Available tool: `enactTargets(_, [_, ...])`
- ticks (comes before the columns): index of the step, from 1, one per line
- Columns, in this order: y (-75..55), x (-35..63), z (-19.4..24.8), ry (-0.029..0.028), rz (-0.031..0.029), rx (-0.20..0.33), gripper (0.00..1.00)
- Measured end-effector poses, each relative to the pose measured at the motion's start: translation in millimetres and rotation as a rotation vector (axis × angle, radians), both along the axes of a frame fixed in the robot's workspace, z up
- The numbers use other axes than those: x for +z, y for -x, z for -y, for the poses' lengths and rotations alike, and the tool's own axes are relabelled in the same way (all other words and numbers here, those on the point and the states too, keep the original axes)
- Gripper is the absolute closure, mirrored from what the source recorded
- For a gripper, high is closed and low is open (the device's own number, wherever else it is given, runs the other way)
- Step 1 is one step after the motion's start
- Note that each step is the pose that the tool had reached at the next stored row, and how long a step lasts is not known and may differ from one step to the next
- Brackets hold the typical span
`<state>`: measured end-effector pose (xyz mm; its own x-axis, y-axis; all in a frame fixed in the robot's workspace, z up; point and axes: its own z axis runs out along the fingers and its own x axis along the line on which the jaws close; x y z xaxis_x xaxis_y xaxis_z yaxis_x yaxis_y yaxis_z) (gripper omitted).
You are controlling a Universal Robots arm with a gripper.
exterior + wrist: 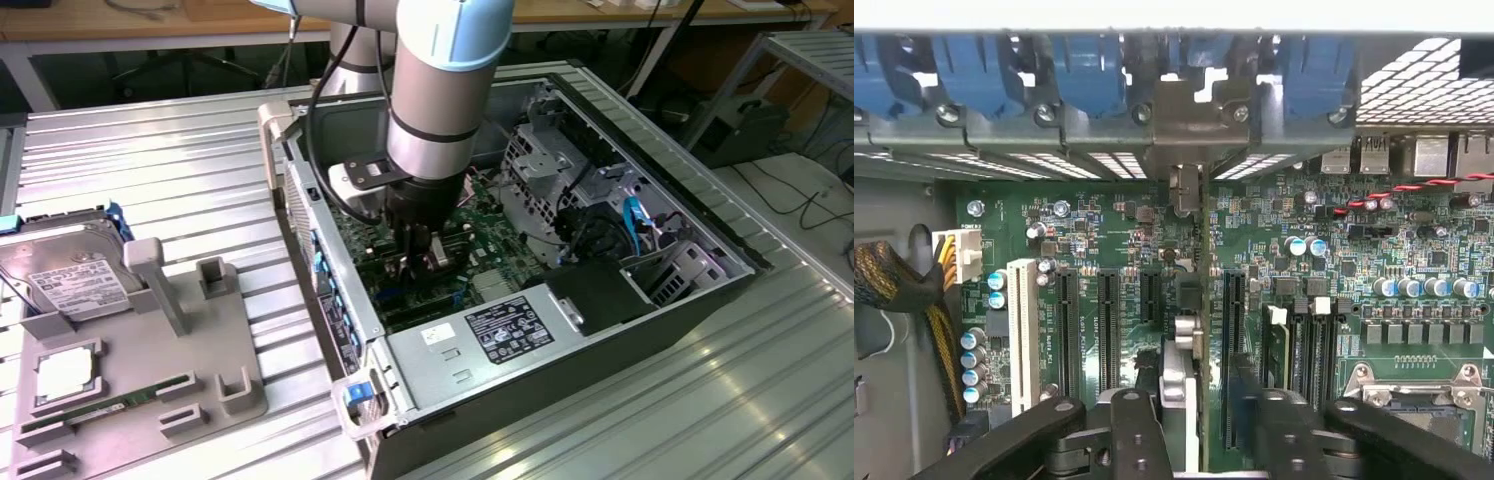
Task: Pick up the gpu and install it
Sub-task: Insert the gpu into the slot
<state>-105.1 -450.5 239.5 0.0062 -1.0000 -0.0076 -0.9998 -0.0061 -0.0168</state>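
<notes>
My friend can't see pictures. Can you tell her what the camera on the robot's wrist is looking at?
The robot's black hand is open around a thin flat card seen edge-on, its silver metal bracket up against the case's slot openings, over a green motherboard with long black slots. Blue plastic clips line the case wall.

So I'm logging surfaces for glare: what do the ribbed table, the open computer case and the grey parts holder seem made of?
Ribbed silver table: looks like bare metal, likely aluminium; bright reflections run along its ridges.
Open computer case: appears to be unpainted sheet steel, dull grey with punched vents and folded edges.
Grey parts holder: probably matte plastic, possibly printed; flat even grey, no shine.
</notes>
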Motion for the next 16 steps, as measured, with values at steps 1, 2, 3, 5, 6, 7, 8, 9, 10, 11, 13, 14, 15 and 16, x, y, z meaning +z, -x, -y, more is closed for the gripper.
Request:
enactTargets(1, [0.2,0.1,0.0,0.0005,0.0001,0.0,0.66])
enactTargets(2, [0.4,0.1,0.0,0.0003,-0.0001,0.0,0.7])
enactTargets(3, [0.6,0.1,0.0,0.0002,-0.0002,0.0,0.7])
enactTargets(5, [0.9,0.1,-0.1,0.0001,-0.0001,0.0,0.7])
enactTargets(6, [0.9,0.1,-0.1,0.0,-0.0001,0.0,0.7])
enactTargets(7, [0.9,0.0,-0.1,-0.0001,0.0,0.0,0.7])
enactTargets(8, [0.9,0.0,-0.1,-0.0001,-0.0001,0.0,0.7])
enactTargets(9, [0.9,0.0,-0.1,-0.0001,0.0,0.0,0.7])
enactTargets(10, [0.9,0.0,-0.1,-0.0001,-0.0001,0.0,0.7])
enactTargets(11, [0.9,0.0,-0.1,-0.0001,0.0,0.0,0.7])
enactTargets(13, [0.9,-0.6,-0.1,0.0,-0.0001,0.0,0.7])
enactTargets(14, [0.9,-1.3,0.0,0.0004,-0.0003,0.0,0.7])
enactTargets(15, [0.9,-2.2,0.0,0.0007,-0.0005,0.0,0.7])
enactTargets(16, [0.9,-3.3,0.0,0.0005,-0.0004,0.0,0.7])
